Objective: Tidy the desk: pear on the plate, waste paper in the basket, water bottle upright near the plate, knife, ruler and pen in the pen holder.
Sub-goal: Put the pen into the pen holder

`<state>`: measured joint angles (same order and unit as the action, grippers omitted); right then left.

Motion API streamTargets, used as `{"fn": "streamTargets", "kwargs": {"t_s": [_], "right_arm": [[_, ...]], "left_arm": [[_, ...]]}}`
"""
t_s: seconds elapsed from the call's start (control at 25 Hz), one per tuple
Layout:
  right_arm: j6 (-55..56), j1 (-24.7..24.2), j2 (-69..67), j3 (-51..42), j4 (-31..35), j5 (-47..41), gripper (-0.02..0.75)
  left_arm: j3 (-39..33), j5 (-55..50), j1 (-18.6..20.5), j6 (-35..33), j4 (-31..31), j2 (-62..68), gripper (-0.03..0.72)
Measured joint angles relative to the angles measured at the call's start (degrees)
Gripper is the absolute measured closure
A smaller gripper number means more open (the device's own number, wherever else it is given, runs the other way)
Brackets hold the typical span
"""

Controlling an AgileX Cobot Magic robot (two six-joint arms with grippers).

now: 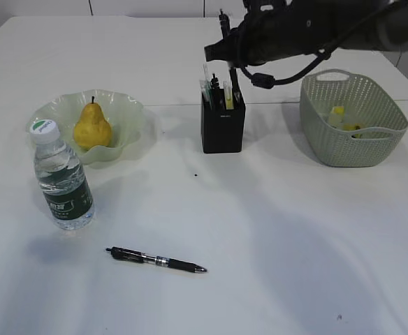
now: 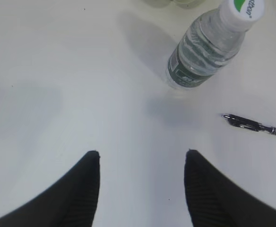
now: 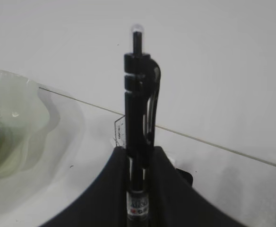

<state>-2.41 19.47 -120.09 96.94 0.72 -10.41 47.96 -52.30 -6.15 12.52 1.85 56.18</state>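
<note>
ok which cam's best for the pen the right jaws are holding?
Right wrist view: the held pen fills the frame upright, clip and push-button clear, pinched between the jaws. The exterior view shows it only as a thin dark stick above the pen holder, under the arm. The left wrist view misses it.

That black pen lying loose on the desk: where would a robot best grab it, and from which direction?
Probably mid-barrel of the pen, from straight above, jaws across its width. It lies flat on the desk, apart from the water bottle, so the sides are free.
</note>
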Motion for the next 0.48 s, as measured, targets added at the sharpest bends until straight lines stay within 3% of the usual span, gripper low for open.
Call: {"fn": "streamTargets", "kwargs": {"t_s": [0.48], "right_arm": [[-0.11,0.00,-4.16,0.00,0.28,10.41,0.663]], "left_arm": [[0.00,0.59,0.00,0.00,0.00,0.00,0.286]]}}
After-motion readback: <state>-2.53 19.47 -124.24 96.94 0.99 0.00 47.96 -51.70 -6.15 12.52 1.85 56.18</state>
